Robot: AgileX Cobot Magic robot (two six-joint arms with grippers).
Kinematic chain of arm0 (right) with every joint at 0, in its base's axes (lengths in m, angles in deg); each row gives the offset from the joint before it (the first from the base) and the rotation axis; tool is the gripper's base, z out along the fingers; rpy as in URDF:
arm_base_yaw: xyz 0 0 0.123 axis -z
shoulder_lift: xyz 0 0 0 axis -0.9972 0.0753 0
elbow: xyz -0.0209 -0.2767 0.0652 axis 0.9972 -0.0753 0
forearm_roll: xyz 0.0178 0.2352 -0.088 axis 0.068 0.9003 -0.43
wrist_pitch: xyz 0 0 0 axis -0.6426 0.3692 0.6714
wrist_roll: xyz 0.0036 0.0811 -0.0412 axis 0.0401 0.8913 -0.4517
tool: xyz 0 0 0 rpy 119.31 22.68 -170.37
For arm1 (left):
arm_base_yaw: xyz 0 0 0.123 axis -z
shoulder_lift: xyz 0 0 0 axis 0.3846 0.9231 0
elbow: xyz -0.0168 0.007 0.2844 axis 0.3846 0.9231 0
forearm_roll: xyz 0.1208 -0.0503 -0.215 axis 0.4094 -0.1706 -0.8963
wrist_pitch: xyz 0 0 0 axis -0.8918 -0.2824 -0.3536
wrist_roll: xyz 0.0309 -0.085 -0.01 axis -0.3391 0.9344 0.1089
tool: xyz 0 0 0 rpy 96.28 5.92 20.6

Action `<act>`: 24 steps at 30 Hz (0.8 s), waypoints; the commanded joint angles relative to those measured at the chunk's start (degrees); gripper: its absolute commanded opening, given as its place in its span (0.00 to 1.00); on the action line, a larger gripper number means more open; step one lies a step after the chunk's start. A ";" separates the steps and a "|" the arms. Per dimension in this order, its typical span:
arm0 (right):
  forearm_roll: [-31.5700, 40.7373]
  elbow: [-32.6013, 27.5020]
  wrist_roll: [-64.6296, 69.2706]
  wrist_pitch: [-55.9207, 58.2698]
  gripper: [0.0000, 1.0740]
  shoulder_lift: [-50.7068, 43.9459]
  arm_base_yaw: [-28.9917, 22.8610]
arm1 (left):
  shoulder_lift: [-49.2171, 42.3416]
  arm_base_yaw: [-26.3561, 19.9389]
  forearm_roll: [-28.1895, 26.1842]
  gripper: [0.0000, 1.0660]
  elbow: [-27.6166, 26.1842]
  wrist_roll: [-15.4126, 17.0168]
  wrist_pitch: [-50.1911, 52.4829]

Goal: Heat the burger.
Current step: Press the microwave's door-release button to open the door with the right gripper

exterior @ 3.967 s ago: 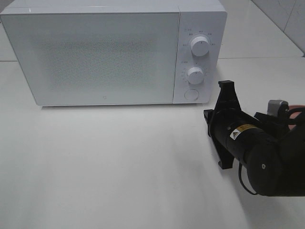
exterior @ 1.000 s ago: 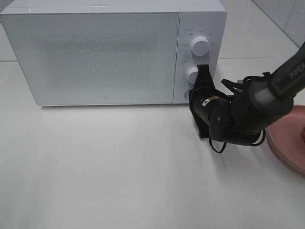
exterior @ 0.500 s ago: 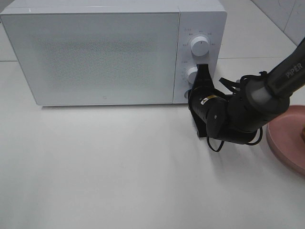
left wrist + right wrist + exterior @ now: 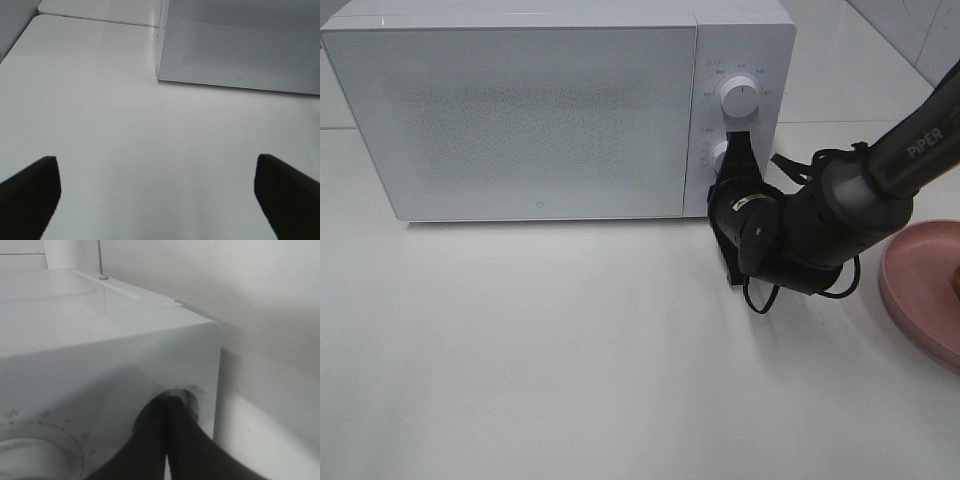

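The burger cannot be made out; only a brown sliver shows at the picture's right edge over the pink plate [image 4: 920,290]. The white microwave [image 4: 530,110] stands at the back with its door closed. My right gripper [image 4: 717,203] is shut and turned on its side. Its tips [image 4: 167,401] touch the round button at the bottom of the microwave's control panel, below the two knobs [image 4: 740,95]. My left gripper [image 4: 155,200] is open over bare table near the microwave's left front corner, with nothing between its fingers [image 4: 30,192].
The microwave fills the back of the white table [image 4: 540,350]. The right arm [image 4: 840,210] reaches in from the right, crossing behind the plate. A tiled wall shows at the far right corner.
The right gripper, which was out on the table several seconds ago, has crept left over the last second, closing onto the microwave's button. The pink plate is uncovered.
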 commanded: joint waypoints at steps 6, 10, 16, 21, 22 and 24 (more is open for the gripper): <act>0.00 7.79 -4.64 -16.96 0.00 0.52 1.60 | -0.92 -0.29 -0.06 0.92 0.00 0.00 0.46; 0.00 9.45 -4.81 -18.22 0.00 1.38 1.60 | -0.92 -0.29 -0.06 0.92 0.00 0.00 0.46; 0.29 10.49 -5.04 -17.76 0.00 2.18 1.60 | -0.92 -0.29 -0.06 0.92 0.00 0.00 0.46; 1.09 10.49 -6.02 -17.30 0.00 2.18 1.60 | -0.92 -0.29 -0.06 0.92 0.00 0.00 0.46; 1.09 10.49 -6.02 -17.02 0.00 2.18 1.60 | -0.92 -0.29 -0.06 0.92 0.00 0.00 0.46; 1.32 10.49 -6.02 -16.27 0.00 2.18 1.60 | -0.92 -0.29 -0.06 0.92 0.00 0.00 0.46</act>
